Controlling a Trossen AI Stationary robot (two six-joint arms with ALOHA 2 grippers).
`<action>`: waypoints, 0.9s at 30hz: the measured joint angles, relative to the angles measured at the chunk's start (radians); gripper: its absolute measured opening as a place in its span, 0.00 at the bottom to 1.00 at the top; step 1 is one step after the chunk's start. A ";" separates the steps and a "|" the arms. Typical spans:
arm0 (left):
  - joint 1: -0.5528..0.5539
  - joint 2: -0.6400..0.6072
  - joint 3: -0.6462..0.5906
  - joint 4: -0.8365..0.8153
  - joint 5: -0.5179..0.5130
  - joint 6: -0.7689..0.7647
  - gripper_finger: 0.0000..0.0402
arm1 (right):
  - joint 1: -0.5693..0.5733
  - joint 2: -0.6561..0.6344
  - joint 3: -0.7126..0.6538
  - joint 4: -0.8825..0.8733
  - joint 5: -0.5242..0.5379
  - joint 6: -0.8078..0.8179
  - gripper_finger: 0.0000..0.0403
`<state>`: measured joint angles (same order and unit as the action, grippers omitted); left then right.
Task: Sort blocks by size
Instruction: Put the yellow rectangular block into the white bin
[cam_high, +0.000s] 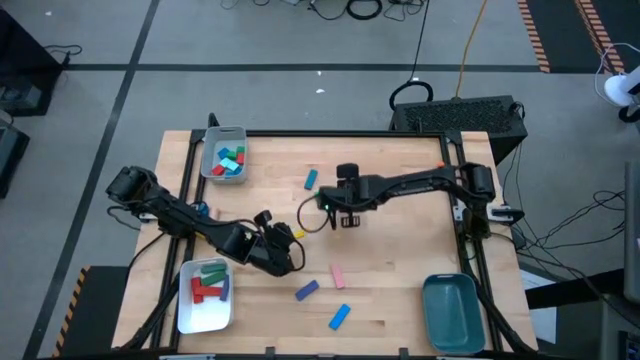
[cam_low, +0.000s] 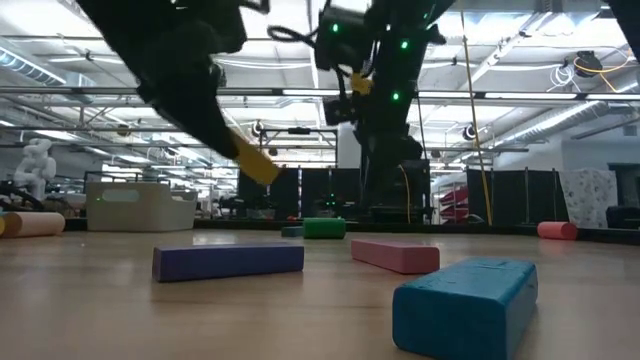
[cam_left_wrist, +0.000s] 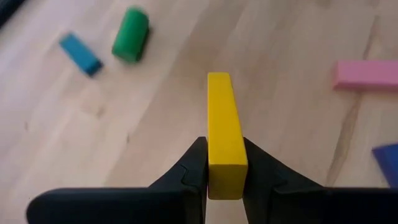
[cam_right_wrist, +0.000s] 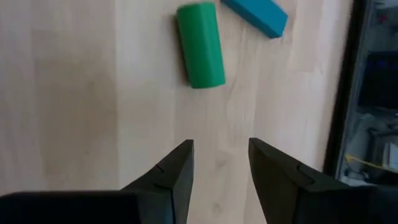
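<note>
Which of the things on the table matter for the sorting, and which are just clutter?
Job:
- yellow bar, clamped in left claw
- green cylinder
- teal bar
- pink bar
- purple bar
- blue bar
- three trays

Lying about:
- black box behind the table

From where I stand, nothing here carries writing I can read: no label, brand, number or sign on anything on the table or on the gear in the room behind it.
</note>
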<state>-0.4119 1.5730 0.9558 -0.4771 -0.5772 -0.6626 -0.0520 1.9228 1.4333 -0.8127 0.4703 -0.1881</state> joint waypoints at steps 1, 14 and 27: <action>-0.007 0.000 0.000 -0.017 0.009 -0.027 0.15 | -0.017 0.000 -0.001 0.003 -0.022 -0.028 0.35; -0.123 -0.098 0.174 -0.510 0.298 -0.361 0.15 | -0.183 0.000 -0.001 0.234 -0.085 -0.577 0.35; -0.329 -0.106 0.327 -0.742 0.628 -0.651 0.15 | -0.265 0.137 0.078 0.319 -0.220 -0.902 0.35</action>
<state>-0.7409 1.4670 1.2831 -1.2190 0.0510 -1.3139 -0.3168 2.0596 1.5117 -0.4933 0.2500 -1.0903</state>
